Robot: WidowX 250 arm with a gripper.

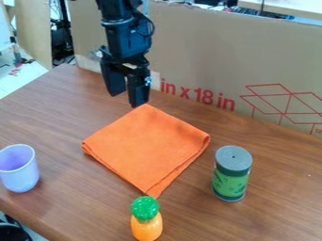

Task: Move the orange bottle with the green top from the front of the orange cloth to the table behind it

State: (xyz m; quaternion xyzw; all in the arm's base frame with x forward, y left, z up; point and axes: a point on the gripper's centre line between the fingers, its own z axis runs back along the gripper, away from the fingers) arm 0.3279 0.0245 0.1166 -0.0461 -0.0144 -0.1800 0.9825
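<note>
The black fingers (139,89) of the arm hang downward over the far part of the brown wooden desk (44,103), spread a little apart with a gap between them and nothing pinched in it. Nearest to them is an orange cloth (148,146), which lies flat on the desk, folded into a square, its far corner right by the fingertips and the rest reaching from there toward the camera; whether the tips touch that corner, I cannot tell. Beyond the cloth's near corner, straight out from the fingers toward the camera, is a toy pineapple (146,229) with an orange body and a glossy green top, close to the cloth. To the right of the fingers in the view, and well forward of them, a can (230,179) with a grey lid and a green patterned side stands upright, apart from the cloth's right-hand corner. To the left of the fingers and also well forward, a pale purple cup (24,175) stands upright near the desk's edge, its mouth facing up, apart from the cloth. Behind the fingers, a large cardboard panel (201,61) with red print and red line drawings stands along the far side of the desk.
</note>
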